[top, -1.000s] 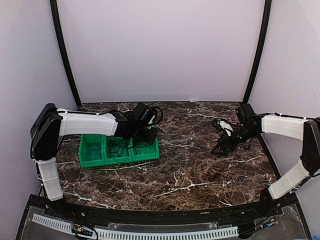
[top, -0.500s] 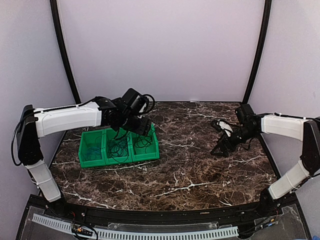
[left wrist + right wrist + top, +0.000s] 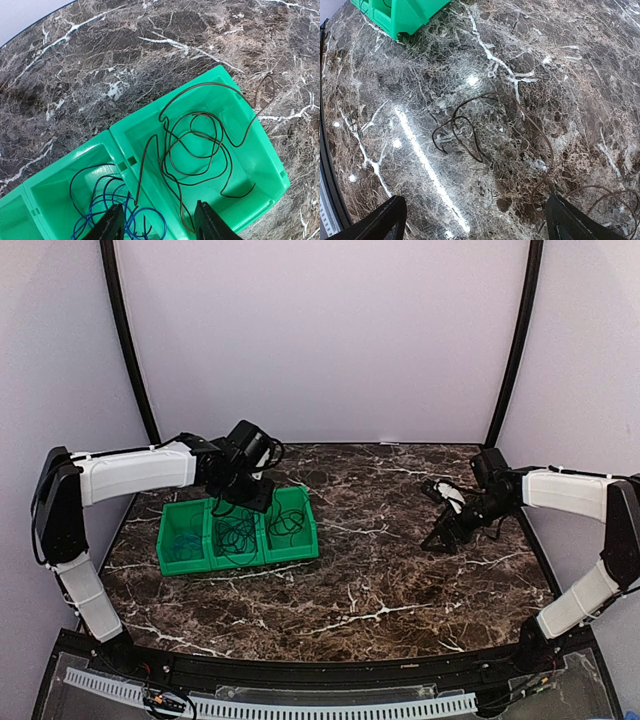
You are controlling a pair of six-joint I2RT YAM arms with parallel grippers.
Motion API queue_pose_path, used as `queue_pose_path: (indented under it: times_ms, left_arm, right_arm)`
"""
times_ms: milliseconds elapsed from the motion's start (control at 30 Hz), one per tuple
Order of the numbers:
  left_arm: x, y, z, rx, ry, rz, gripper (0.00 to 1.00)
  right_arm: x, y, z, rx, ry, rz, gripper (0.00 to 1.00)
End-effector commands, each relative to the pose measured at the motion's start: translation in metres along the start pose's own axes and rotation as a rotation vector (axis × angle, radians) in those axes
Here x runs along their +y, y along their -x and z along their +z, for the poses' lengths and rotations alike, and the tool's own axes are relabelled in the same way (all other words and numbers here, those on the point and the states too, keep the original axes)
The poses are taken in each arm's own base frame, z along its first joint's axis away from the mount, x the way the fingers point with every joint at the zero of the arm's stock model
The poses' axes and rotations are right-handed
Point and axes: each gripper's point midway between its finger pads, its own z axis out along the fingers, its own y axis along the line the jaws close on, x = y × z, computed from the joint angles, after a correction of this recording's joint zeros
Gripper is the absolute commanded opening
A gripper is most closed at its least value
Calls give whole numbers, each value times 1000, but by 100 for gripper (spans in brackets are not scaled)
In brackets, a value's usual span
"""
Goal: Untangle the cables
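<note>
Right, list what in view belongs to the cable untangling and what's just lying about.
Job: green bin; brown cable in it; blue cable in the next compartment; loose cable on the table.
Just there: the table, the wall.

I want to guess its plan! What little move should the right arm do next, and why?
Probably lower the right gripper onto the brown cable lying loose on the table: that gripper is open, holds nothing, and hangs right above it.
</note>
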Motion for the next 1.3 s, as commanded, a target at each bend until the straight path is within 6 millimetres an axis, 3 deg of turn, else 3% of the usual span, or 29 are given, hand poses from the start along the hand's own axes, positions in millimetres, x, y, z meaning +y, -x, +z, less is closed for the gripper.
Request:
queue_pose_path:
  times_ms: [0, 333, 467, 700, 833, 1133, 1267]
  left_arm:
    - [4, 0, 11, 46, -14, 2, 47]
    - [11, 0, 31, 74, 14, 18, 37]
    - [10, 0, 36, 87, 7, 19, 23]
    - [9, -5, 40, 107, 3, 17, 14]
    - [8, -6, 40, 114, -4, 16, 1]
    - [-7, 8, 27, 76, -92, 7, 0]
    - [7, 15, 16, 52, -23, 14, 3]
  right_arm:
    - [4, -2, 2, 6, 10, -11, 99]
    - [3, -4, 4, 15, 14, -8, 99]
    - [4, -5, 4, 17, 14, -7, 99]
    - [3, -5, 5, 18, 16, -5, 99]
    - [3, -5, 5, 19, 17, -3, 99]
    - [4, -5, 4, 20, 16, -5, 99]
    - [4, -5, 5, 20, 17, -5, 99]
